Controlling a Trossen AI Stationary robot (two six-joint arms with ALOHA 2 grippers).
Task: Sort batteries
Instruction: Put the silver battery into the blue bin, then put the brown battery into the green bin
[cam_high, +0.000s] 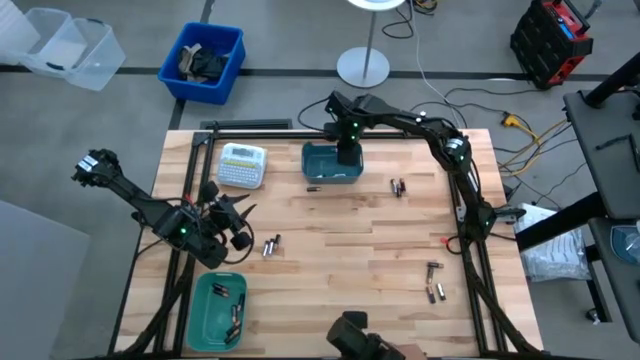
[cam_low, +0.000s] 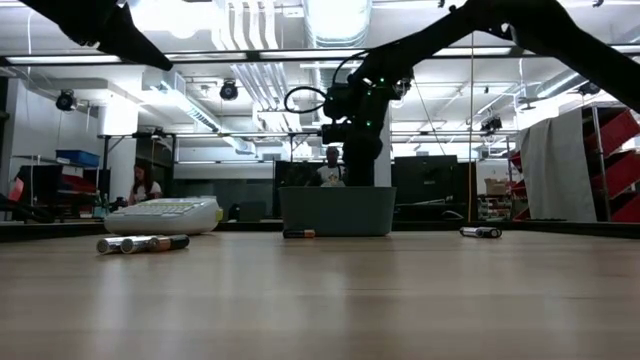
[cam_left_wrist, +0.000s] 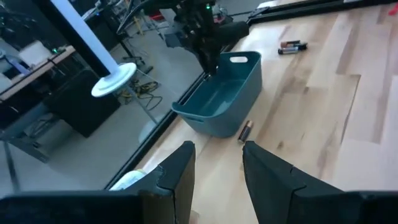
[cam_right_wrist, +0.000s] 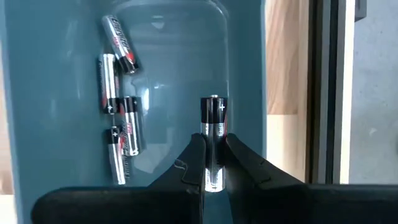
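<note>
My right gripper (cam_high: 347, 153) hangs over the far teal bin (cam_high: 322, 172), shut on one battery (cam_right_wrist: 214, 118). Several batteries (cam_right_wrist: 118, 112) lie on that bin's floor. My left gripper (cam_left_wrist: 217, 163) stands open above the table's left side (cam_high: 225, 215) with nothing between its fingers. Loose batteries lie on the wood: one (cam_high: 312, 187) just in front of the far bin, a pair (cam_high: 398, 186) to its right, a few (cam_high: 270, 245) near my left gripper, and more (cam_high: 435, 290) near the right front. A second teal bin (cam_high: 200, 318) at the near left holds batteries (cam_high: 236, 315). My right gripper pinches the battery's long sides (cam_right_wrist: 214, 149) between its two fingers (cam_right_wrist: 194, 155), on the half away from the plus end. The fingers come from above, pointing down into the bin, and lie across the battery. The plus end (cam_right_wrist: 214, 99) sticks out sideways from the fingers, over the bin's floor.
A white label-maker (cam_high: 242, 165) lies left of the far bin. A black frame rail (cam_high: 250, 127) runs along the table's far edge. Beyond the table stand a blue crate (cam_high: 203, 62) and a lamp base (cam_high: 362, 67). People sit in the room behind (cam_low: 140, 185).
</note>
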